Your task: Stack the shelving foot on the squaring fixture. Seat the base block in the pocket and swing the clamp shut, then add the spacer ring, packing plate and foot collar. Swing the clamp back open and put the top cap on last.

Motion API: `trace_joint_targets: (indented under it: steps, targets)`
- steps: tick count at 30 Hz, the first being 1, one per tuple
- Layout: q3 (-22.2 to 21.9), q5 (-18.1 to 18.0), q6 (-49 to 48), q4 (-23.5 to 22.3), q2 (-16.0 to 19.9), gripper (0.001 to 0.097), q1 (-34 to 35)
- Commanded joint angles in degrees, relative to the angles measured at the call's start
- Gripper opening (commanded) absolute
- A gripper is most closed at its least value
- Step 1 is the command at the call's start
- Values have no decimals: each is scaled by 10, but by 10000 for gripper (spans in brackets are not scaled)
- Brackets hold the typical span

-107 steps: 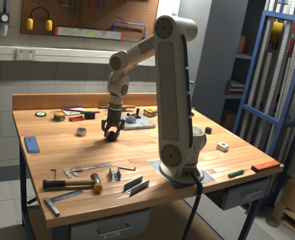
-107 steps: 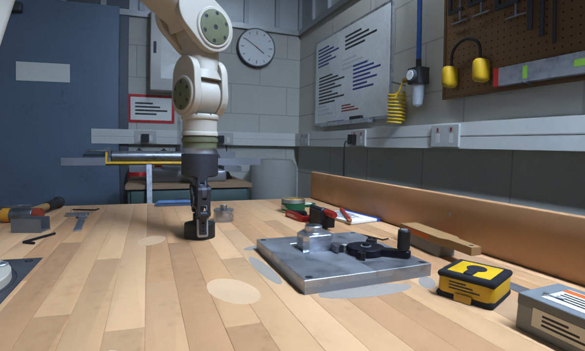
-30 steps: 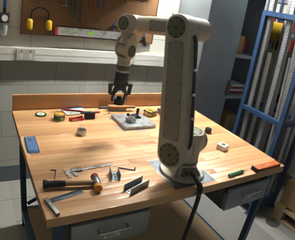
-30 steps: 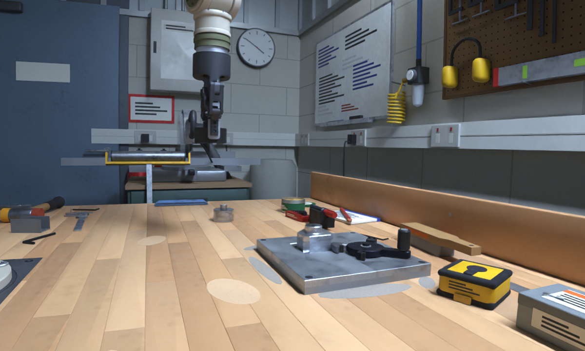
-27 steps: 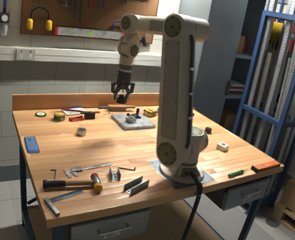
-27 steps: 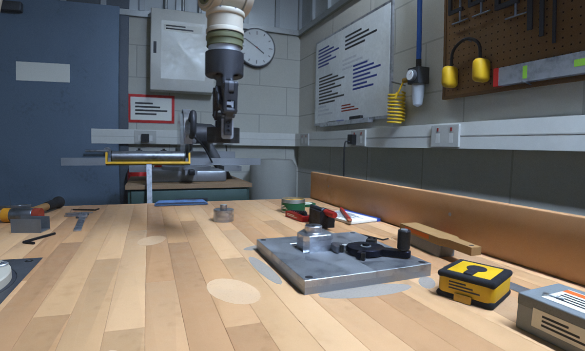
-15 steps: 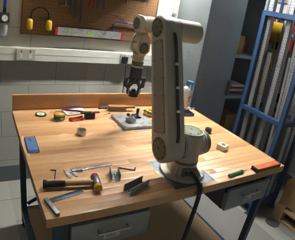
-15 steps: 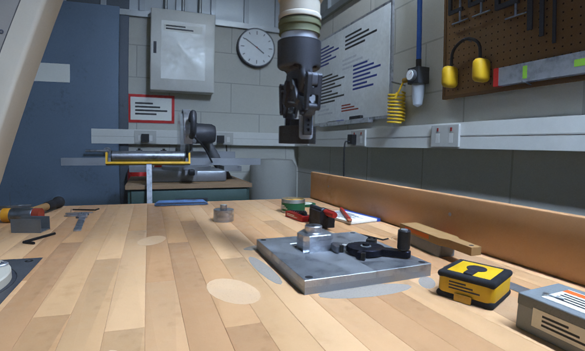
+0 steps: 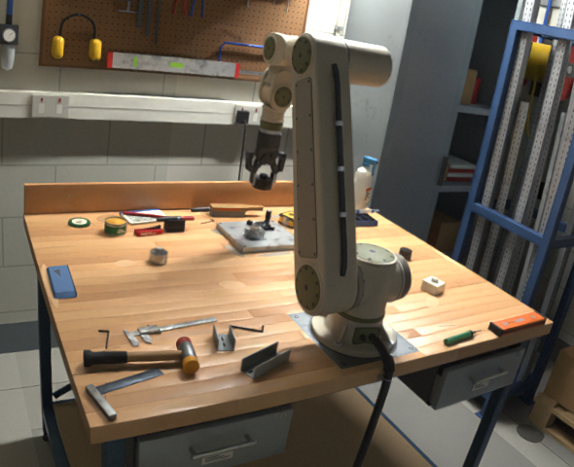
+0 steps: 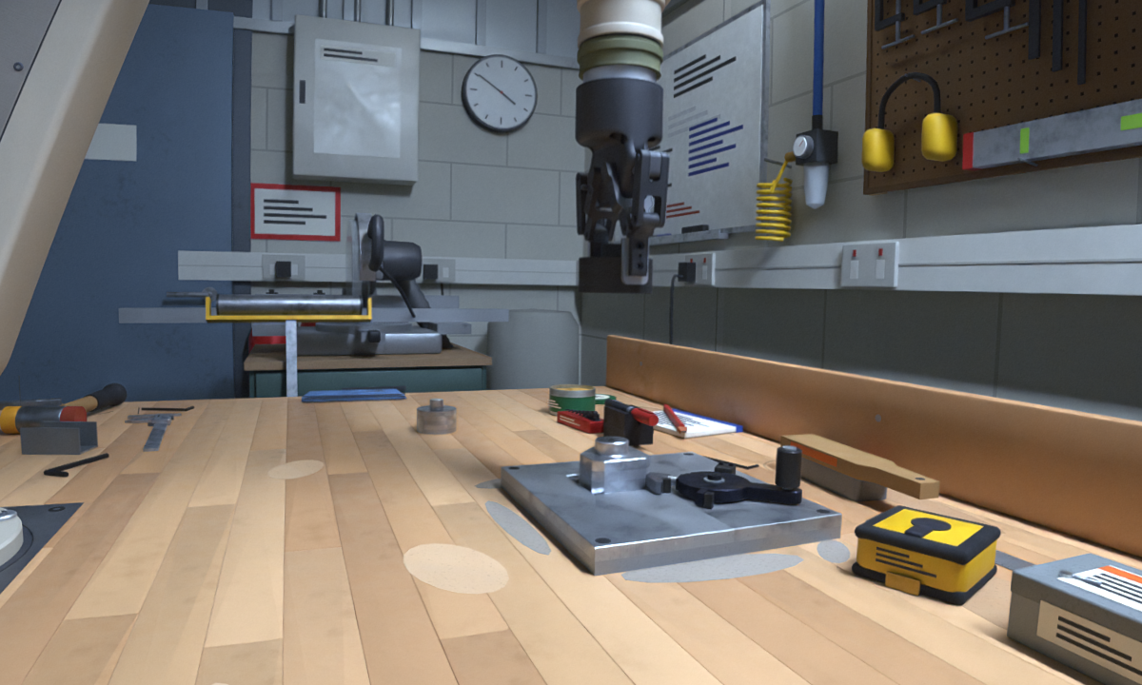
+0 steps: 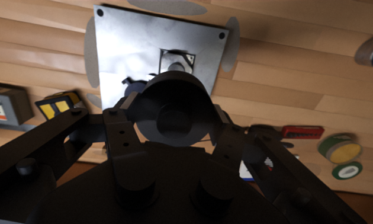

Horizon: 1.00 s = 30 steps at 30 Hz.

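The dark spacer ring (image 11: 172, 114) sits in my gripper (image 9: 264, 178), a round black disc with a hollow centre, carried high above the bench. Directly below lies the squaring fixture (image 10: 667, 511), a grey steel plate near the back rail. The metal base block (image 10: 611, 467) sits in its pocket, a stub on top, and the black clamp (image 10: 733, 486) lies swung against it with its knob toward the rail. A round grey part (image 9: 158, 256) stands alone on the bench to the left; a white block (image 9: 433, 285) and a small dark piece (image 9: 405, 253) lie right of the arm's base.
The raised wooden back rail (image 10: 890, 426) runs close behind the fixture, with a wooden block (image 10: 856, 467) against it. A yellow tape measure (image 10: 926, 550) and grey box (image 10: 1099, 613) sit beside the plate. Tins, tape and a red tool (image 9: 148, 230) cluster at the back left.
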Motion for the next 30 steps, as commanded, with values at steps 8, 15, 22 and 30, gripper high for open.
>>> trace_joint_targets:
  steps: [8,15,22,30]
  targets:
    - [-91,0,0,-102,12,80,0]
    - [-131,0,0,-155,23,80,-1]
    - [-132,0,0,-157,24,80,-1]
    - [-133,0,-1,-157,24,80,-1]
